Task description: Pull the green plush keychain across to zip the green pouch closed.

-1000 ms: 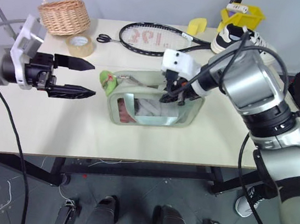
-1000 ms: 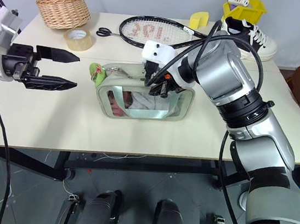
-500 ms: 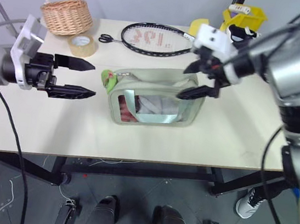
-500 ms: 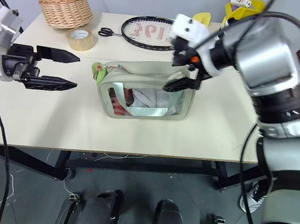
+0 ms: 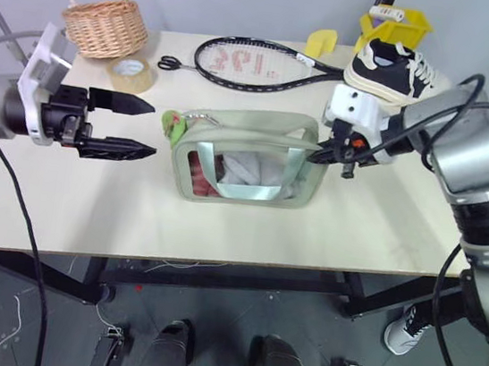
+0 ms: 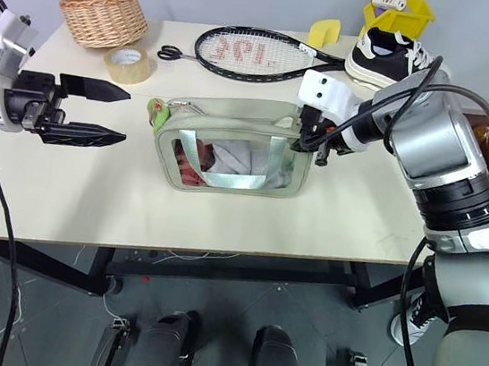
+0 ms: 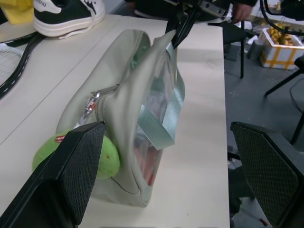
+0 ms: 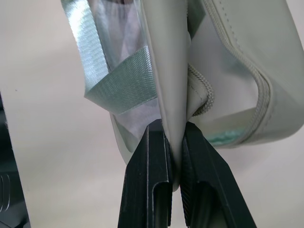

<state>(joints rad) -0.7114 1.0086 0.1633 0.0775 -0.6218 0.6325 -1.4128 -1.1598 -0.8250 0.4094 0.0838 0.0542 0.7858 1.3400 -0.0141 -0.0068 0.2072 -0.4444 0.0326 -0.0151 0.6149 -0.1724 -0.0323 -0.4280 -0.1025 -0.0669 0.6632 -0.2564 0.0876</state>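
Your right gripper (image 8: 175,156) is pinched tight on the end wall of the green pouch (image 5: 246,167), at the pouch's right-hand end near the middle of the left eye view. In the right wrist view, the two black fingers (image 8: 148,190) press together with a fold of the pale fabric caught between them, just beside the zipper's end.

Your left gripper (image 5: 139,127) hangs at the left of the left eye view, fingers spread wide and level, their tips pointing toward the pouch and stopping short of it. It holds nothing. In the left wrist view its two pads (image 7: 78,173) stand far apart at the bottom corners, with the pouch seen end-on between them.

The pouch stands upright in the middle of the table (image 5: 79,206), clear window facing you, red and white contents behind it, a pale green strap (image 7: 166,118) looping across the window.

The green plush keychain (image 5: 174,127) sits against the pouch's upper left corner, on the end nearest your left gripper, hung from the zipper pull. From here, you cannot tell how far the zipper is closed.

Across the top of the frame: a wicker basket (image 5: 105,25) at upper left, a tape roll (image 5: 131,71) just below it, scissors (image 5: 175,63), a tennis racket (image 5: 251,62), a yellow plastic piece (image 5: 322,42), a black-and-white sneaker (image 5: 393,69) and a yellow bin (image 5: 396,24) at upper right.
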